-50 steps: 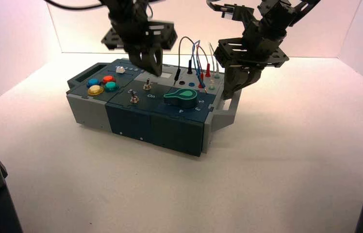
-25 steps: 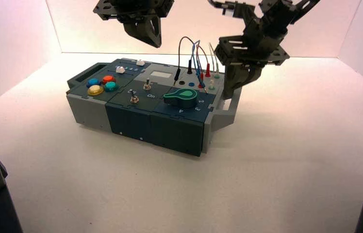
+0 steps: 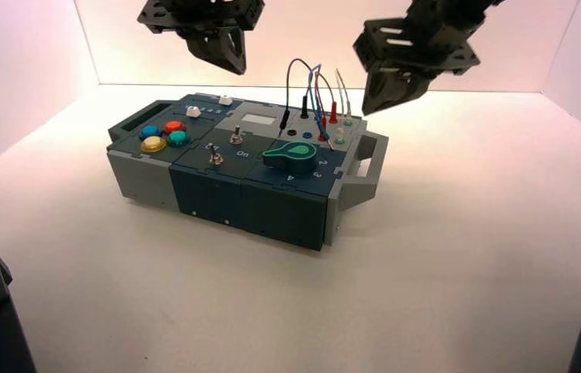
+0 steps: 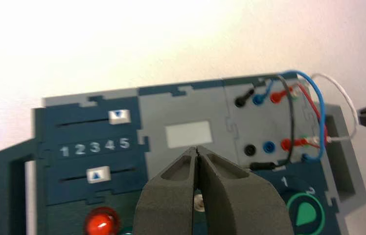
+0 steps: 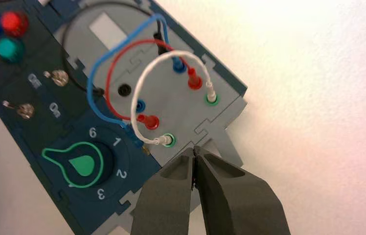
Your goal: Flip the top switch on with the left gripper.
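The box (image 3: pixel 217 194) stands mid-table with two metal toggle switches on its dark middle panel. The top switch (image 3: pixel 235 138) is the farther one, just in front of the grey display; it also shows in the right wrist view (image 5: pixel 59 77). My left gripper (image 3: pixel 238 68) hangs high above the box's back left, shut and empty (image 4: pixel 196 148); a bit of metal toggle (image 4: pixel 199 200) shows behind its fingers. My right gripper (image 3: pixel 367 111) hovers above the box's right end, shut and empty (image 5: pixel 194 149), over the grey handle.
Looped wires (image 3: pixel 314 85) rise from the jacks at the box's back right. A green knob (image 3: pixel 291 155) sits right of the switches, coloured buttons (image 3: pixel 165 134) on the left, and two white sliders (image 4: pixel 118 116) beside numbers 1 to 5. White walls enclose the table.
The left gripper has risen from just above the switches to high over the box's back. The right gripper has lifted up off the box's right handle.
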